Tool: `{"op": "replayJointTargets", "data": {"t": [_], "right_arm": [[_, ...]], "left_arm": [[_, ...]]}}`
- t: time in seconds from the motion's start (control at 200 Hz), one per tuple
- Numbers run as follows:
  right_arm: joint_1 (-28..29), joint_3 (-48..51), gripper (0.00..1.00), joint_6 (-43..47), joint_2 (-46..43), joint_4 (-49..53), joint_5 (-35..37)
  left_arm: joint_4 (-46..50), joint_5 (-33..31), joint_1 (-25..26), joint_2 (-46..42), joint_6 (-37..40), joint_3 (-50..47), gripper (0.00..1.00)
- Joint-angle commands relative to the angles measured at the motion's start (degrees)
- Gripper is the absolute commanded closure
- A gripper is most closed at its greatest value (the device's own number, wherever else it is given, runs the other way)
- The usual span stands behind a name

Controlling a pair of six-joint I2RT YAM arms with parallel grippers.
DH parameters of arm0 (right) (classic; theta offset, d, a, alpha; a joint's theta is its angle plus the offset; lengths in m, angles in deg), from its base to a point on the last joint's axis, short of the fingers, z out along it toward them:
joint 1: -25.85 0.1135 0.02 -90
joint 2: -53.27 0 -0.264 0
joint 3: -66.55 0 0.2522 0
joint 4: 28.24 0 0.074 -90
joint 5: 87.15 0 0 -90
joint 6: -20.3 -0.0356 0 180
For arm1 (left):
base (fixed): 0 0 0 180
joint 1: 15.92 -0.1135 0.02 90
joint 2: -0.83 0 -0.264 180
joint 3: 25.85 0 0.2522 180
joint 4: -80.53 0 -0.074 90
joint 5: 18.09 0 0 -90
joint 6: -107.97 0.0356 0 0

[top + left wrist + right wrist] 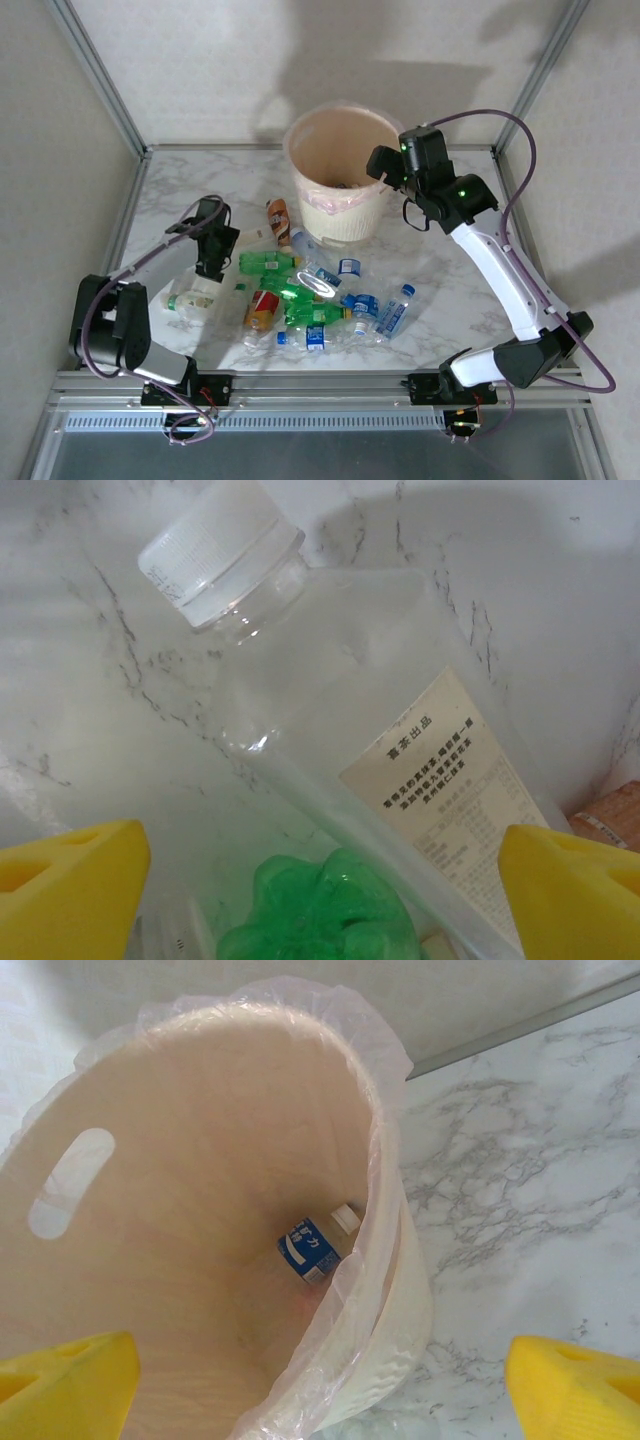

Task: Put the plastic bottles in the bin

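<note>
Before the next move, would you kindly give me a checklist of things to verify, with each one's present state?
1. Right gripper open and empty above the bin: ok.
2. Blue-labelled bottle lying inside the bin: ok.
3. Left gripper open: ok.
4. One bottle alone between the left fingers: not ok; a clear white-capped bottle and a green bottle both lie there.
5. All bottles binned: not ok; a pile lies on the table.
</note>
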Motion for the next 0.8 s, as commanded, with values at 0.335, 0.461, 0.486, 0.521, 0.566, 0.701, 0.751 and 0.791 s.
{"op": "replayJointTargets", "data": {"t": [0.335,0.461,0.486,0.521,0.566,0.701,0.751,0.791], "right_arm": [[0.29,0.79,0.05,-0.54,-0.64,-0.88,-0.47],[0.32,0.65,0.04,-0.30,-0.55,-0.73,0.14],[0.29,0.65,0.03,-0.28,-0.50,-0.72,0.24],[0.27,0.65,0.03,-0.23,-0.46,-0.63,0.41],[0.31,0.58,0.03,-0.13,-0.33,-0.63,0.59],[0.29,0.57,0.02,0.36,-0.03,-0.49,0.78],[0.26,0.48,0.02,0.54,0.13,-0.46,0.91],[0.29,0.39,0.03,0.67,0.22,-0.46,1.08]], "left_arm": [[0.00,-1.46,-0.49,8.26,-4.99,7.73,0.09],[0.71,-1.99,-0.43,9.20,-5.83,8.11,0.10],[0.77,-1.93,-0.44,9.37,-5.84,8.20,0.10],[0.84,-1.92,-0.44,9.76,-5.83,8.43,0.09],[0.80,-1.99,-0.44,10.38,-5.67,8.72,0.09],[1.21,-2.21,-0.79,13.99,-5.05,10.61,0.11],[1.22,-2.05,-0.88,15.14,-5.08,11.15,0.12],[1.37,-2.07,-0.89,15.83,-5.08,11.65,0.14]]}}
